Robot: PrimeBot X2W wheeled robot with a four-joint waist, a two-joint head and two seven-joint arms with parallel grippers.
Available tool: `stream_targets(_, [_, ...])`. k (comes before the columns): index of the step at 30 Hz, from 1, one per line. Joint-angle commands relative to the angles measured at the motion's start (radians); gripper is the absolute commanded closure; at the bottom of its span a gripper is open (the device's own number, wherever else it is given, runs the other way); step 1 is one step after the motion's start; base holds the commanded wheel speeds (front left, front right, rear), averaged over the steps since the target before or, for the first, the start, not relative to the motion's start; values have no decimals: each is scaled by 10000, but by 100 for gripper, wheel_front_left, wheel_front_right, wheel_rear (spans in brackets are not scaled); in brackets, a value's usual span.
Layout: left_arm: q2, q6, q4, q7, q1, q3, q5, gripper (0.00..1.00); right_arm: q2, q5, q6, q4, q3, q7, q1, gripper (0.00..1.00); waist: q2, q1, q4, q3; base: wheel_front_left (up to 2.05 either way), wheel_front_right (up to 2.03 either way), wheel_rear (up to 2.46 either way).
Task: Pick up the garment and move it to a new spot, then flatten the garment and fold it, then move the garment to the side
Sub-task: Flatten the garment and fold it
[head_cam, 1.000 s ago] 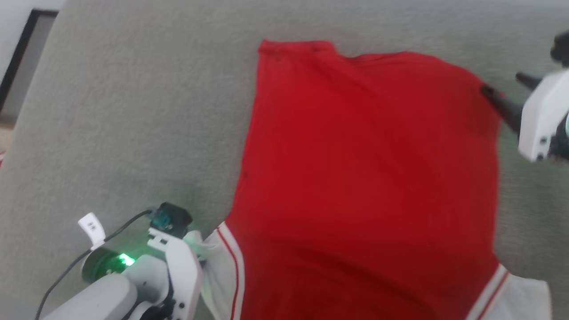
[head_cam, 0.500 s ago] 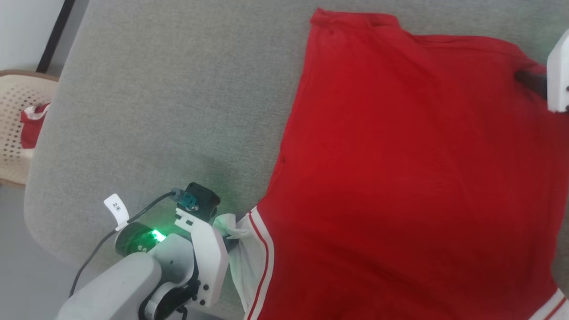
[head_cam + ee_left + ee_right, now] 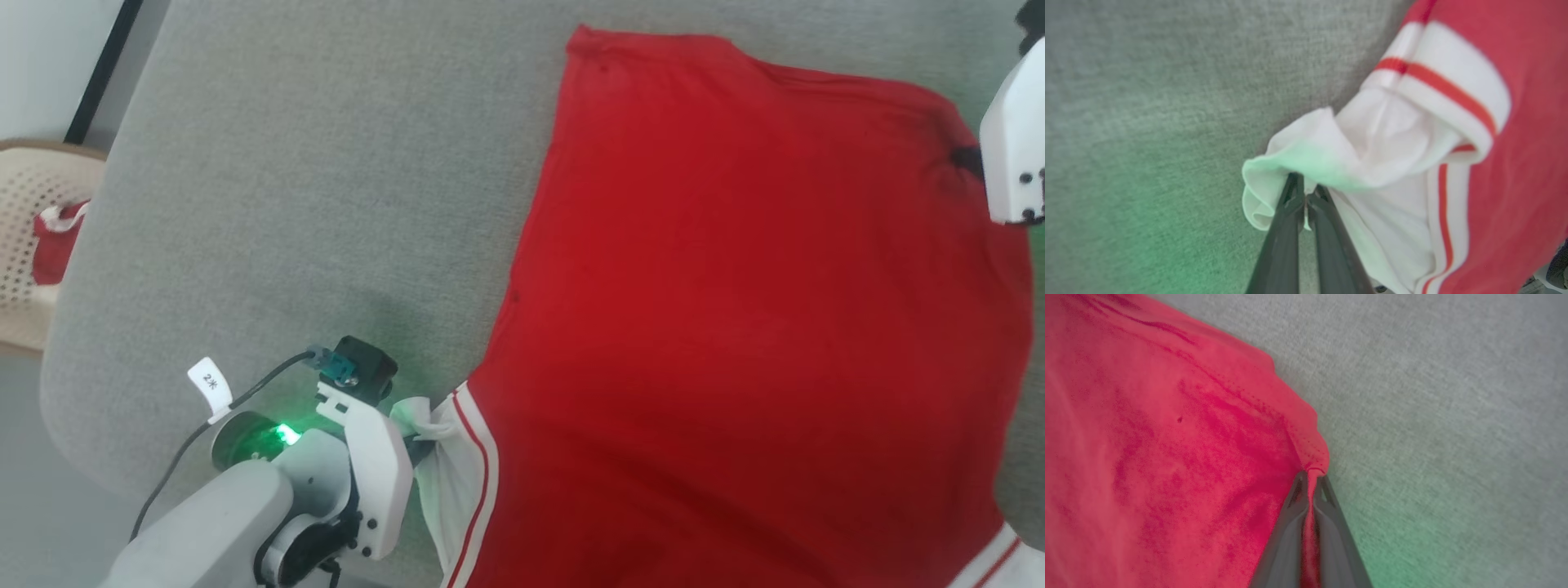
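We have the jersey (image 3: 735,327) spread plain red side up on the grey pad (image 3: 326,204), filling the head view from centre out to 3 o'clock. Our left gripper (image 3: 1304,191), at 7 o'clock in that view, has its 2 fingers pressed together on a bunched fold of the white sleeve (image 3: 1339,139). Our right gripper (image 3: 1311,477), at 2 o'clock, pinches the red hem corner (image 3: 1310,453) between its 2 fingers.

We judge the step to be flattening. The cloth between the 2 grips looks fairly smooth, though the jersey's bottom is cut off, so we may be missing wrinkles there. To do it well, we should draw the 2 grips apart evenly, low over the pad, then set the cloth down before letting go, so the sleeve does not stay bunched.

A basket (image 3: 20,245) with a small red cloth (image 3: 51,249) sits at 9 o'clock, off the pad and well apart from the jersey. We judge the way clear.
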Motion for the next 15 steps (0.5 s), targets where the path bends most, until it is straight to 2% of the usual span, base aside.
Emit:
stream_targets(1, [-375,331,671,-221,-103,49,153,100,-117,66,-2,145,198,139,531,100,-1,2,-148,-153,0,0,0])
stream_targets(8, [29,505,558,-387,-62,279,156,100,-547,656,0,-1231,397,78,746,100,-1,2,-748,-753,0,0,0])
stream_targets(15, [515,705,168,-422,7,490,182,100,-1202,1302,0,-2865,234,303,1987,100,-1,2,-1464,-1326,0,0,0])
